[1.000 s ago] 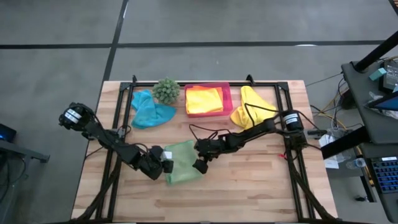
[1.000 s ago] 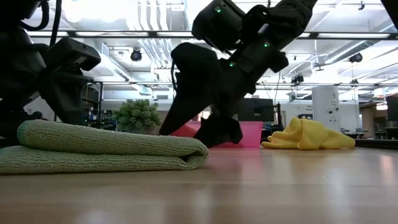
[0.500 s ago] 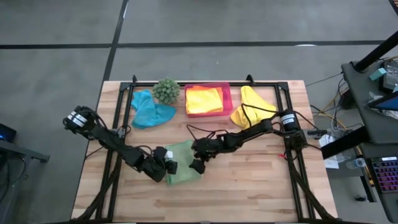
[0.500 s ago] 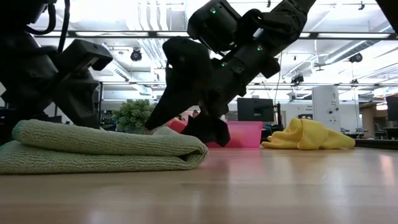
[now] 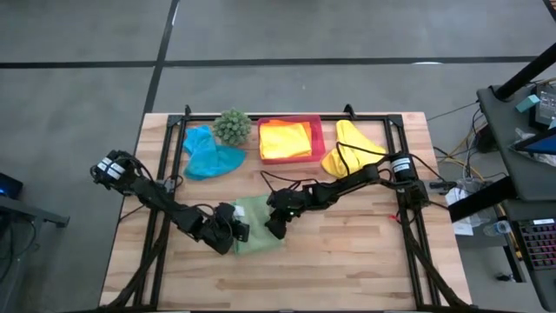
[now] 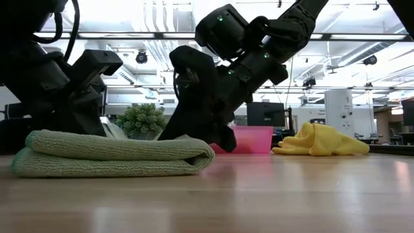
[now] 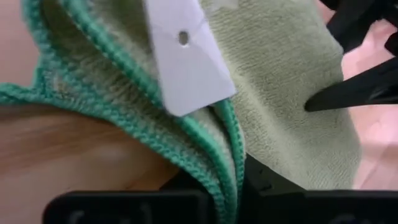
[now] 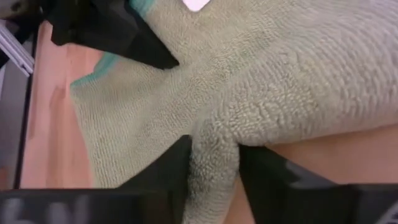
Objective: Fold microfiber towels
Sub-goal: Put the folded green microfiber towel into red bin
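Both hands have closed since a second ago: your left hand (image 5: 239,233) and right hand (image 5: 271,228) each pinch opposite edges of the folded light green microfiber towel (image 5: 257,228) mid-bench (image 5: 347,261).

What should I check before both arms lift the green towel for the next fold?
1. Left gripper shut on the green towel edge: ok.
2. Right gripper pinching the towel's opposite edge: ok, cloth sits between its fingers.
3. Both folded layers caught in each grip: cannot tell.
4. Towel clear of the blue towel and the plant: ok.
5. Bare table beside the towel for laying it down: ok.
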`<state>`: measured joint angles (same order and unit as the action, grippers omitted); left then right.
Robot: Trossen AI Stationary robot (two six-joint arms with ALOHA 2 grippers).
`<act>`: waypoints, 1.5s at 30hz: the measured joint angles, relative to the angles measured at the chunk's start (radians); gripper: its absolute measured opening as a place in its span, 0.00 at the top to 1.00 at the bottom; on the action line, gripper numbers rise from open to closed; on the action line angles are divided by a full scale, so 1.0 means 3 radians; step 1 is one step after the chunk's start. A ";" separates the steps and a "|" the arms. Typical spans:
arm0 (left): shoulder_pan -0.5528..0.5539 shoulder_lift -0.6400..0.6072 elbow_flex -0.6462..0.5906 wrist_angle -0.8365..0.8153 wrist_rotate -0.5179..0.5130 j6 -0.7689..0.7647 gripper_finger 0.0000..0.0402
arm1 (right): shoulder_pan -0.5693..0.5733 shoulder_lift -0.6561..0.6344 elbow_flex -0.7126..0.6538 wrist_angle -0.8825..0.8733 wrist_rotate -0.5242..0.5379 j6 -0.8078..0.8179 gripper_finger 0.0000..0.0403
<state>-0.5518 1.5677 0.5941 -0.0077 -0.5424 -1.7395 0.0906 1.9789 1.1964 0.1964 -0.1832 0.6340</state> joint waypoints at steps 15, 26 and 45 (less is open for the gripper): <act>-0.0005 -0.0008 0.0208 0.0206 -0.0499 0.0515 0.98 | -0.0013 -0.0178 -0.0014 -0.0167 0.0001 -0.0541 0.97; 0.0212 -0.0011 0.0266 0.0652 -0.1030 0.1102 0.98 | -0.0116 -0.0716 -0.0013 -0.0781 0.0272 -0.1053 0.97; 0.1189 0.0008 0.0289 0.2336 -0.1295 0.2455 0.98 | -0.0845 -0.1167 0.0555 -0.2457 0.0537 -0.2771 0.97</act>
<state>-0.1952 1.5700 0.6809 0.6931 -0.9309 -1.0030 -0.1629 1.6287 1.3628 -0.5407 -0.0219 -0.1974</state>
